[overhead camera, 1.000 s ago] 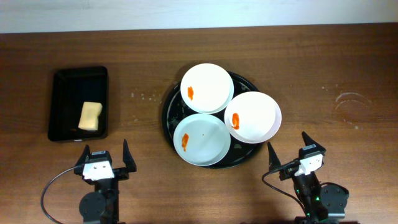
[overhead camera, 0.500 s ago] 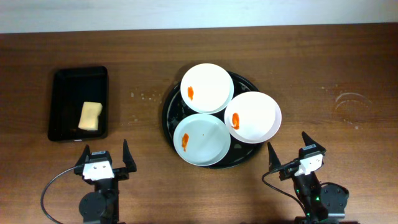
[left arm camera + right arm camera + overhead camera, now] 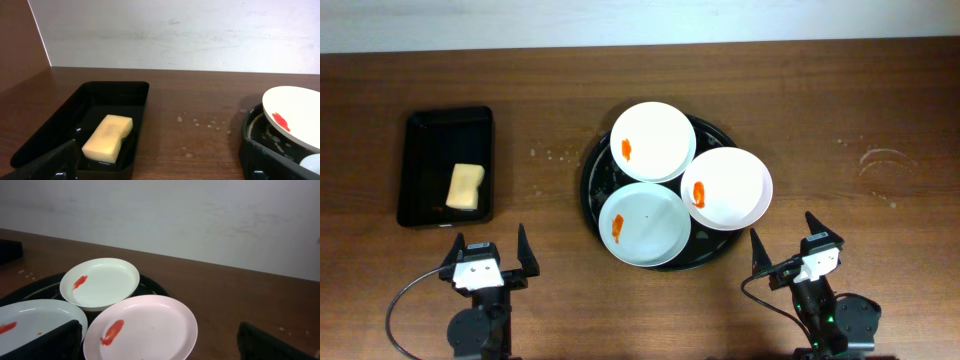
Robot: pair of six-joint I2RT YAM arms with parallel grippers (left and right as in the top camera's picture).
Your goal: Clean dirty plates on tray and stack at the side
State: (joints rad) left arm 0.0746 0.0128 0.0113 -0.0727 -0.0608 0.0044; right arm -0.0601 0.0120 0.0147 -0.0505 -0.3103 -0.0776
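A dark brown wooden tabletop (image 3: pixel 840 110) is backed by a pale wall (image 3: pixel 640 20), and a whitish ring mark (image 3: pixel 882 165) is seen on the wood. At the left, a yellow sponge (image 3: pixel 466 187) is held in a black rectangular tray (image 3: pixel 420 150). The left end effector (image 3: pixel 488 245) is spread wide and empty. At centre, three white dirty plates (image 3: pixel 660 215) are crowded on the round black tray (image 3: pixel 588 185), each marked by an orange smear: the rear plate (image 3: pixel 653 140), the front plate (image 3: pixel 640 235), and the right plate (image 3: pixel 727 188), by which the rim is overhung. The right end effector (image 3: pixel 785 238) is likewise spread wide and empty.
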